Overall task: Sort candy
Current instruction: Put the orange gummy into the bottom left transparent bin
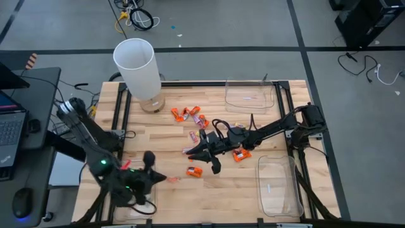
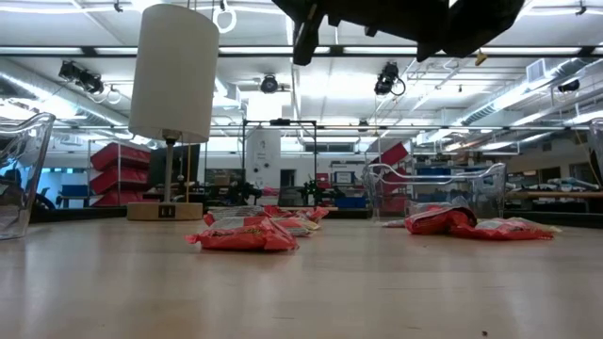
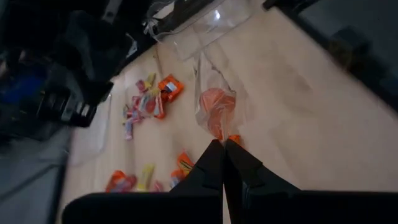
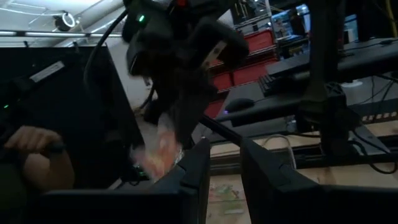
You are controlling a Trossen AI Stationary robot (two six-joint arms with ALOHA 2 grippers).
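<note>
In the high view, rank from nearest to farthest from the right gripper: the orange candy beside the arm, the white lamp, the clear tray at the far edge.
From the right gripper:
1. Orange candy, beside the arm.
2. Clear tray, far edge.
3. White lamp, far left corner.

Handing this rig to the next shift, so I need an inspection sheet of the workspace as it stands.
Surface: wooden table, bare at the near edge.
Job's things: candy scattered mid-table; trays at the right.
Clutter: white lamp at the far left.
Grippers: left gripper shut on a reddish-orange candy; right gripper hangs over the candy, gap between its fingers.
Cables: loose cables on the floor.
Surroundings: laptop and mouse beside the table; shelving behind.
</note>
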